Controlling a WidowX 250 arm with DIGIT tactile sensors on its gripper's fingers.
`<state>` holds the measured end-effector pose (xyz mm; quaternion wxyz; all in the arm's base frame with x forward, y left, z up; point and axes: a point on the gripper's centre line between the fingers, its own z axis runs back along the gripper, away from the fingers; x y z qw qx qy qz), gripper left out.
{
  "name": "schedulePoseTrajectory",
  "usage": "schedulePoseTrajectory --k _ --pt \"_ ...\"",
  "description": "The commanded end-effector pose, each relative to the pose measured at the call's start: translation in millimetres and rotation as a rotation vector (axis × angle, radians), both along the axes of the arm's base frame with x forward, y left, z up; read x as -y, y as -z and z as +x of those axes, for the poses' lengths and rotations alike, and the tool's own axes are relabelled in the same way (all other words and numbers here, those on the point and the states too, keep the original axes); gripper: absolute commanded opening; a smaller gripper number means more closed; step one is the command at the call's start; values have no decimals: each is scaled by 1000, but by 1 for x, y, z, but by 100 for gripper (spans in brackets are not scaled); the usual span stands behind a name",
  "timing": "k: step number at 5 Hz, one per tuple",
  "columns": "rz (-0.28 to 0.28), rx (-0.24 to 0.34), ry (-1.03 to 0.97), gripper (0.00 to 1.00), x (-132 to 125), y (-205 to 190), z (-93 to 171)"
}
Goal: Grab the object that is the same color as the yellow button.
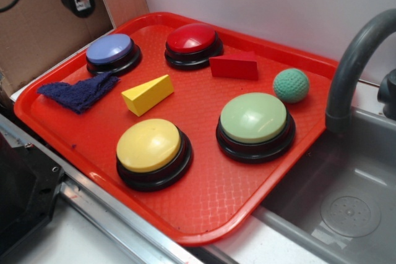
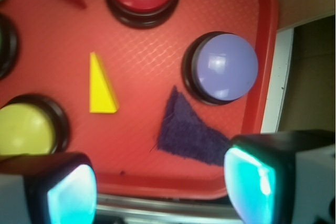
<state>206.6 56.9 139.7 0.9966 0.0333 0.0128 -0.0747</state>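
Yellow button (image 1: 153, 147): near left on the tray (image 1: 210, 202).
Green button (image 1: 255, 120): to its right.
Yellow wedge (image 1: 147, 94): just beyond the yellow button, free, right of the cloth (image 1: 79, 93).
Gripper (image 2: 157, 187): fingers spread wide, empty, above the tray's edge.

The yellow wedge (image 1: 147, 94) is ringed by bare tray (image 1: 216, 196) floor on all sides. The nearest obstacles are the blue cloth (image 1: 79, 92) beside it, the yellow button (image 1: 149, 146) in front, and the blue button (image 1: 111, 52) and red button (image 1: 192, 41) behind it. From above, nothing is seen over the wedge.
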Motion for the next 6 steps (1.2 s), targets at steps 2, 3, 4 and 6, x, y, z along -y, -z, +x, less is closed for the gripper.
schedulePoseTrajectory --k 2,3,4,6 --pt "100 -87 95 100 60 54 21" --pt "107 -138 51 100 43 72 19" --pt "102 -173 31 100 30 90 25" --pt "82 -202 45 100 46 100 35"
